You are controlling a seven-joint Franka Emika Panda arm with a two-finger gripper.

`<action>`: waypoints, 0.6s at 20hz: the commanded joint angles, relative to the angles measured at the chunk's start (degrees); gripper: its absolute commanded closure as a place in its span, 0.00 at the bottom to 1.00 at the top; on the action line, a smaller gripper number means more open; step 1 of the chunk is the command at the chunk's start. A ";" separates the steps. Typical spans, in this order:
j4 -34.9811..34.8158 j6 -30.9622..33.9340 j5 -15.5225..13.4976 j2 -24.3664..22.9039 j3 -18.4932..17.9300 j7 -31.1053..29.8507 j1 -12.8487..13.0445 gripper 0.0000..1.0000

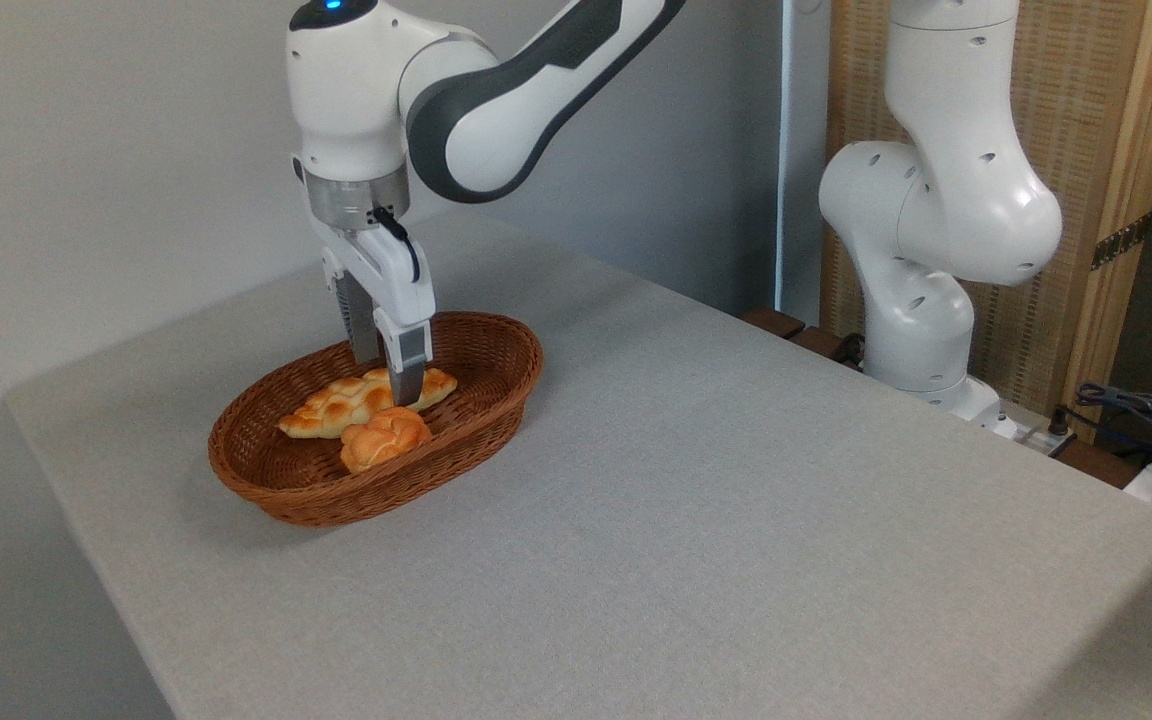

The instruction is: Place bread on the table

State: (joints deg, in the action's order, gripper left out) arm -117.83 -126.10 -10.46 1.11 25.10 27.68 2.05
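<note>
The bread point(336, 405), a long braided golden-brown loaf, lies in the oval brown wicker basket point(496, 385) on the left part of the table point(736, 500). My gripper point(386, 382) points straight down into the basket and is open. One finger stands behind the loaf's right half and the other finger point(406, 375) in front of it, so the loaf sits between them. The loaf rests on the basket floor. A small round orange knotted bun point(383, 440) lies just in front of the loaf, close to the near finger.
The basket's rim rises around the gripper on all sides. Grey cloth stretches to the right and front of the basket. The arm's white base point(921, 330) stands beyond the table's far right edge, with cables point(1136, 410) beside it.
</note>
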 commanded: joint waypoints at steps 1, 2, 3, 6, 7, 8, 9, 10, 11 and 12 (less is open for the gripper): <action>0.75 -1.34 1.15 2.14 0.83 -0.35 -0.02 0.00; 0.75 -1.34 1.93 2.49 0.92 -0.44 -0.02 0.00; 0.75 -1.34 2.29 2.50 1.00 -0.52 -0.02 0.00; 0.75 -1.34 2.73 3.20 1.27 -0.53 -0.02 0.00; 0.75 -1.43 2.82 3.29 1.36 -0.53 -0.02 0.00; 0.75 -1.43 2.82 3.37 1.53 -0.53 -0.02 0.00; 0.75 -1.43 2.82 3.46 1.71 -0.61 -0.02 0.00; 0.75 -1.43 2.82 3.38 1.71 -0.61 -0.02 0.00; 0.75 -1.34 2.99 3.37 1.97 -0.61 -0.02 0.11; 0.75 -1.34 3.51 3.37 1.97 -0.61 -0.02 0.19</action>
State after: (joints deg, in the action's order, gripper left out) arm -117.72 -126.84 -8.57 3.86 26.58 27.70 2.07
